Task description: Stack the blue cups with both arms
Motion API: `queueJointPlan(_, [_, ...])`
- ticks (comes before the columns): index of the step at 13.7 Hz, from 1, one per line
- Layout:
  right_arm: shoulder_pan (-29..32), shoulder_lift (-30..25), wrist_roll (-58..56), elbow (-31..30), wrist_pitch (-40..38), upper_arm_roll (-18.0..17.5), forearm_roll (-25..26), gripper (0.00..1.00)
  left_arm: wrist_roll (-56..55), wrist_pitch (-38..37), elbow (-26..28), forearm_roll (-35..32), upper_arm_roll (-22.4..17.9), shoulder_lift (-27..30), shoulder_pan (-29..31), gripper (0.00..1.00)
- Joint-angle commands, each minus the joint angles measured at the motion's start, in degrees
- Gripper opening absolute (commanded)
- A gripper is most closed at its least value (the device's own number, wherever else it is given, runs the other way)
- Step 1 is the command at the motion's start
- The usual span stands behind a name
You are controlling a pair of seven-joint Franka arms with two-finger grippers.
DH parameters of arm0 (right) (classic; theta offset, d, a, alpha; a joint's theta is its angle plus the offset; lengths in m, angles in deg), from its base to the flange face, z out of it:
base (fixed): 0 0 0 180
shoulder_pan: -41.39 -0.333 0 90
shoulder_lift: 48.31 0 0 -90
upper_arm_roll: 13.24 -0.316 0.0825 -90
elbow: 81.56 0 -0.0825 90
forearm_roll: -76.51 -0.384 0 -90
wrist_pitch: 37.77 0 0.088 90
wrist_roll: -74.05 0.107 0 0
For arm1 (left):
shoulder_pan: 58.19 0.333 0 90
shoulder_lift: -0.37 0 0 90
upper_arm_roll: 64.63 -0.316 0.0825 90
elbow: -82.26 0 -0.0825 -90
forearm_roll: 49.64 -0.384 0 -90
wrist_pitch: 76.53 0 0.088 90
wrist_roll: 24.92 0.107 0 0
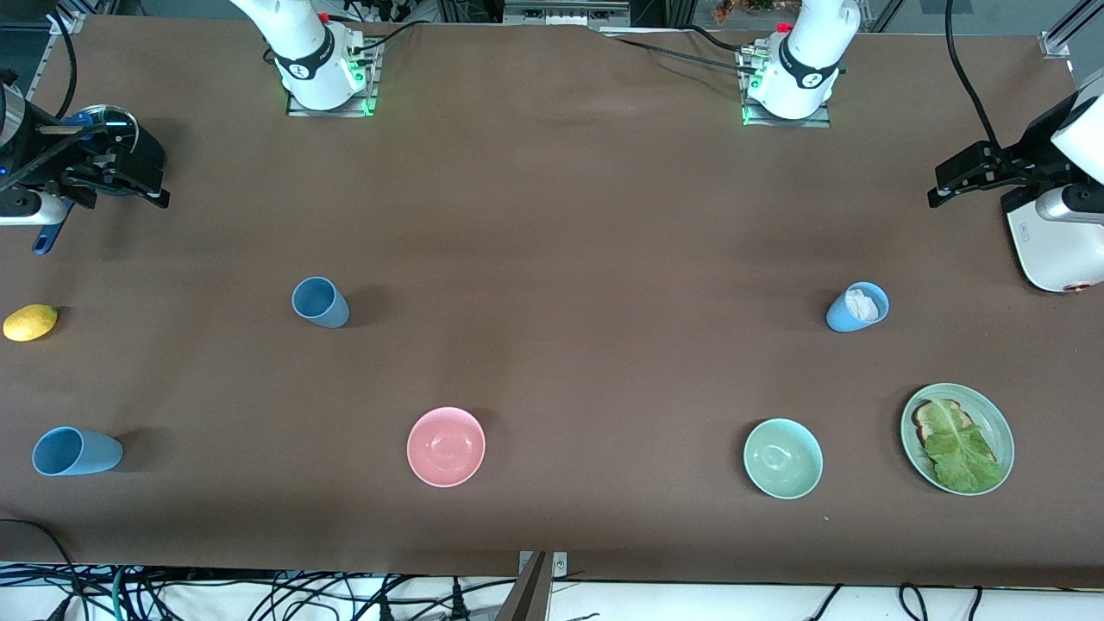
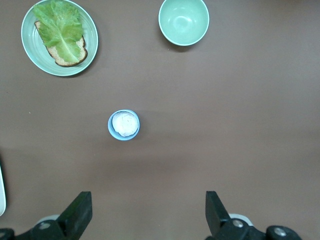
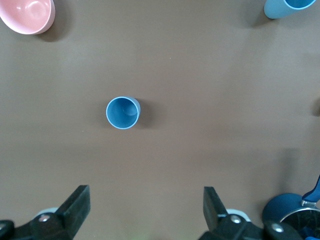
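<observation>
Three blue cups stand upright on the brown table. A dusky blue cup (image 1: pixel 320 302) is empty and also shows in the right wrist view (image 3: pixel 122 112). A sky-blue cup (image 1: pixel 76 451) stands nearer the front camera at the right arm's end, partly cut off in the right wrist view (image 3: pixel 290 7). Another sky-blue cup (image 1: pixel 858 307), with something white inside, stands toward the left arm's end and also shows in the left wrist view (image 2: pixel 123 124). My right gripper (image 1: pixel 151 185) (image 3: pixel 146 207) is open and empty, high over the table. My left gripper (image 1: pixel 940 191) (image 2: pixel 147 212) is open and empty, high over the table.
A pink bowl (image 1: pixel 446 446) and a mint-green bowl (image 1: pixel 783 458) sit near the front edge. A green plate (image 1: pixel 1000 427) holds toast and lettuce. A yellow lemon (image 1: pixel 30 322) lies at the right arm's end. A dark blue pot with a glass lid (image 3: pixel 290 220) is under the right gripper.
</observation>
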Motion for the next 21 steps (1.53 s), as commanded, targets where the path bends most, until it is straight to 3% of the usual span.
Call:
queueJointPlan(1, [0.44,0.3,-0.28,1.33,-1.51,-0.2,0.03,1.0,-0.1,-0.59,-0.73,-1.01,0.23,-0.09,0.01,1.0])
queueJointPlan(15, [0.44,0.3,-0.28,1.33,-1.43,-0.2,0.03,1.0,-0.62,-0.5,-0.91,-0.92,0.23,-0.53,0.01,1.0])
queueJointPlan(21, [0.44,0.3,-0.28,1.33,-1.6,-0.2,-0.15,1.0,-0.71,0.64,-3.28,0.05,0.14,-11.32,-0.16,1.0])
